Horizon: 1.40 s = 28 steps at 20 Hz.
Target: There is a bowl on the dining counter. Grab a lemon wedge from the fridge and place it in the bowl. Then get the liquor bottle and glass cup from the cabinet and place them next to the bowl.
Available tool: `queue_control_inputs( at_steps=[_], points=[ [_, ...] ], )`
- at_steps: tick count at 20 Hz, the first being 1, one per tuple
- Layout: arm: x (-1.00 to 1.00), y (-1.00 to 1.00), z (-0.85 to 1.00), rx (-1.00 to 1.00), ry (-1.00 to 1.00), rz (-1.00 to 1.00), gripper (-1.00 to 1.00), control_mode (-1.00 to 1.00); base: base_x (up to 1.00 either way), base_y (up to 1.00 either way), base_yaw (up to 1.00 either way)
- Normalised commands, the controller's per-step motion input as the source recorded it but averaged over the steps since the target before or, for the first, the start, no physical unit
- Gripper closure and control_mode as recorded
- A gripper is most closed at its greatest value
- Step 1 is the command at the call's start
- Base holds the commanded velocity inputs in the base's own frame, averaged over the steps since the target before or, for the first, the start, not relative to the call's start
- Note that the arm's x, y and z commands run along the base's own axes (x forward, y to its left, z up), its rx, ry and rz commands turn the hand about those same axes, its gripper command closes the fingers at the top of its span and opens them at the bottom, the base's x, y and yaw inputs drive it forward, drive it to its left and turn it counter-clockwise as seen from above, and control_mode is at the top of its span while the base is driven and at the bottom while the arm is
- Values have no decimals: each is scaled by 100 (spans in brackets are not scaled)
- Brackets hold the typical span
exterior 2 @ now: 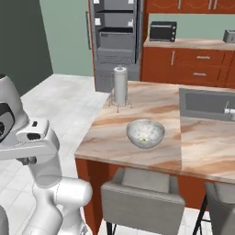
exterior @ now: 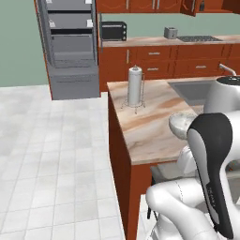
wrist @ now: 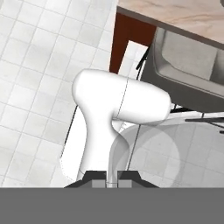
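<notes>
One bowl [exterior: 182,125] in the left base view sits on the dining counter [exterior: 145,122] at about 3 o'clock, paper towel holder [exterior: 135,88] behind it at 12, open fridge [exterior: 70,47] far off at 11. Right base view: something small and yellowish lies in the bowl [exterior 2: 145,133], likely the lemon wedge [exterior 2: 143,139], so I judge setting the glass down next to the bowl comes next. Hand view: my gripper [wrist: 112,183] at 6 o'clock is pinched closed on the wall of the clear glass cup, over floor and a stool [wrist: 188,72] at 2, so I should keep it closed and carry the glass to the counter.

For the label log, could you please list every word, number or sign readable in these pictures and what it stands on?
None can be read: the fridge, toaster oven, paper towel holder and bowl carry no legible text.
</notes>
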Motion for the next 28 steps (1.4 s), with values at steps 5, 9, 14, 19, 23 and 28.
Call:
queue_control_inputs(
  at_steps=[5,9,14,19,23,28],
  points=[
    [0,0,0,0,0,0,100,100,40,40,-35],
    [0,0,0,0,0,0,100,100,23,41,-25],
    [10,4,0,0,0,-1,100,-100,28,21,-9],
    [72,5,0,0,0,-2,100,-100,0,0,0],
    [93,0,0,0,0,0,100,-100,0,0,0],
    [99,0,0,0,0,0,100,-100,0,0,0]
  ],
)
